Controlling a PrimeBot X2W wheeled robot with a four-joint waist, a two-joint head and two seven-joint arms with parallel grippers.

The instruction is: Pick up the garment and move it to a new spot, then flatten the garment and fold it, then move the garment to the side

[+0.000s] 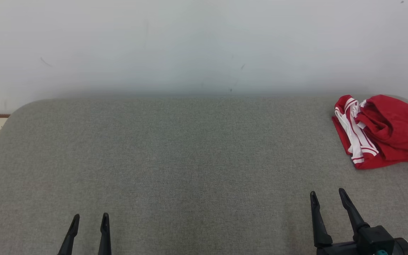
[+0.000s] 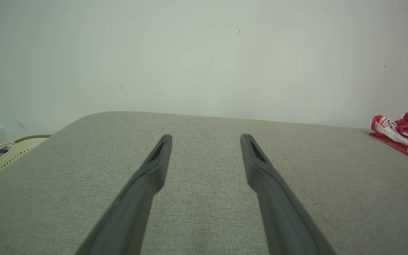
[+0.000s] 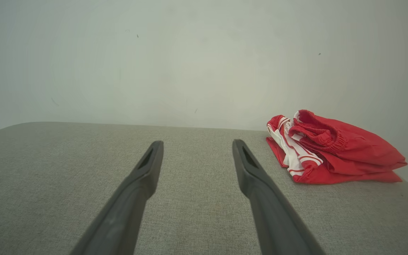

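The garment (image 1: 384,131) lies bunched at the far right of the desk (image 1: 190,159). Left gripper (image 1: 90,216) and right gripper (image 1: 327,193) hover; fingers spread wide, holding nothing.

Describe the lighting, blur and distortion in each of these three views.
Head view: soft, even light, no glare; the grey fabric surface looks bowed at its far edge, perhaps lens distortion. Left wrist view: the left hand blurs toward the lens. Right wrist view: the crumpled red garment with white stripes is sharp, with a faint shadow beneath.
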